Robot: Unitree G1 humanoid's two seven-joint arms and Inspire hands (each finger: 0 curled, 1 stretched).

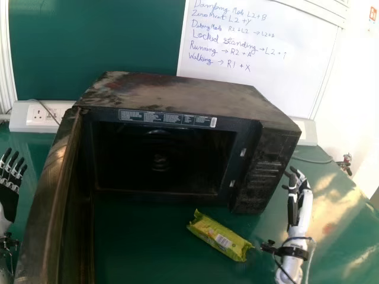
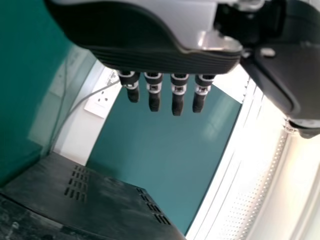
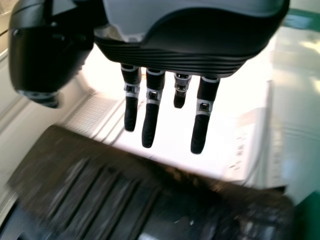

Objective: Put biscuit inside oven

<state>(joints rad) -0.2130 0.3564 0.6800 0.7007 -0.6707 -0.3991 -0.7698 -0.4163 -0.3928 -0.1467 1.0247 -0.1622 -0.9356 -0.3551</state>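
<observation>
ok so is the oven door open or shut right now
Open: in the head view the oven door stands swung out on the left, and the dark inside of the oven shows.

The oven (image 1: 177, 92) is being viewed forward and down from the head, and at a tilt from both wrists, closest from the right.

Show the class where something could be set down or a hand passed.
Bare table lies between the open door and the biscuit, and right of the right hand. The top of the oven is bare too; its open front could probably admit a hand. Its right front corner is crowded: biscuit before, right hand beside.
</observation>
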